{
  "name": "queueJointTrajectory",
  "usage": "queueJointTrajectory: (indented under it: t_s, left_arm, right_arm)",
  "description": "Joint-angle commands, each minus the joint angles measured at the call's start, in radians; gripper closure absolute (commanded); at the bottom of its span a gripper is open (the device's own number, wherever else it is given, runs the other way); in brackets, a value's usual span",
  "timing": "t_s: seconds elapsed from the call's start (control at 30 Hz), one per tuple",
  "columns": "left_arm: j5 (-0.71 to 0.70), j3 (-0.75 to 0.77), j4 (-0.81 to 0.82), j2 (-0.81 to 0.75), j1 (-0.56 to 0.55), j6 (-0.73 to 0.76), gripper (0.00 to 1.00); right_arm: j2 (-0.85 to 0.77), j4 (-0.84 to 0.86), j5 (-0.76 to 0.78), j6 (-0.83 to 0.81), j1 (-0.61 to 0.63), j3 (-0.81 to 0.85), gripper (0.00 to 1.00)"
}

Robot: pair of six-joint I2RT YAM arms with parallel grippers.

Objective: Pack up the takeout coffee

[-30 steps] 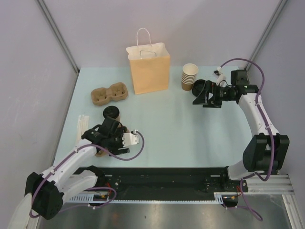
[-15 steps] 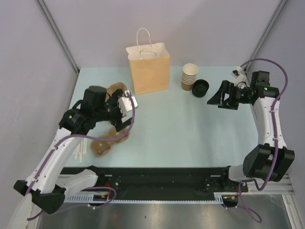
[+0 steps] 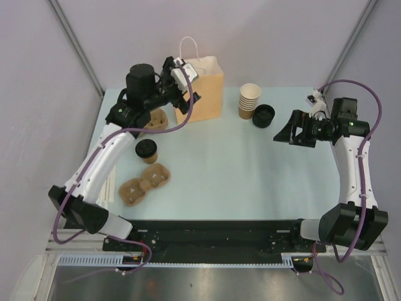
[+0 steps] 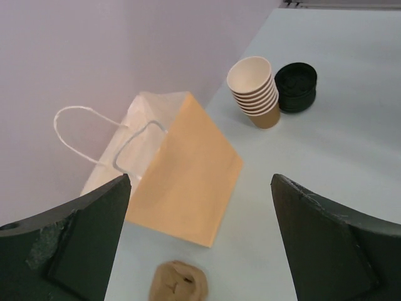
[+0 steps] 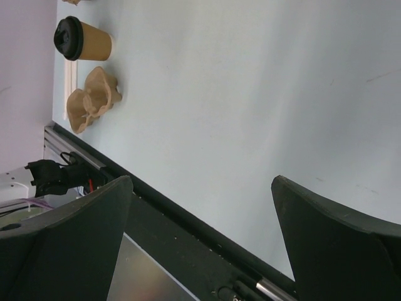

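The takeout coffee (image 3: 146, 150), a small kraft cup with a black lid, stands at the left middle of the table; it also shows in the right wrist view (image 5: 81, 41). The kraft paper bag (image 3: 200, 94) stands upright at the back, and shows in the left wrist view (image 4: 182, 182). My left gripper (image 3: 180, 84) is open and empty, raised beside the bag's left top edge, well behind the coffee. My right gripper (image 3: 283, 133) is open and empty at the right, far from the coffee.
A cup carrier (image 3: 145, 184) lies in front of the coffee; another (image 3: 155, 119) is partly hidden under the left arm. A stack of lidless cups (image 3: 249, 100) and loose black lids (image 3: 264, 115) stand right of the bag. White straws (image 3: 108, 188) lie at the left edge.
My left arm swung from the near left up to the back beside the bag, uncovering the coffee. My right gripper drew back to the right from the loose lids, then stayed still.
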Motion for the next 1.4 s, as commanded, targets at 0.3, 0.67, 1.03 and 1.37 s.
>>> queueJointTrajectory:
  t_s: [0.3,0.67,1.03,1.37]
  left_arm:
    - [0.061,0.119,0.247,0.313,0.042,0.276,0.24]
    - [0.18,0.069,0.152,0.223,0.085,0.183,0.32]
    - [0.242,0.161,0.095,0.273,0.237,0.178,0.26]
    - [0.249,0.316,0.117,0.465,0.235,0.213,0.21]
  right_arm:
    - [-0.07,0.046,-0.012,-0.012,-0.022,-0.048,0.0]
    - [-0.065,0.045,-0.052,-0.009,-0.052,-0.054,0.0]
    - [-0.041,0.059,-0.085,0.009,-0.064,-0.054,0.0]
    - [-0.016,0.054,-0.088,0.004,-0.065,-0.062,0.0]
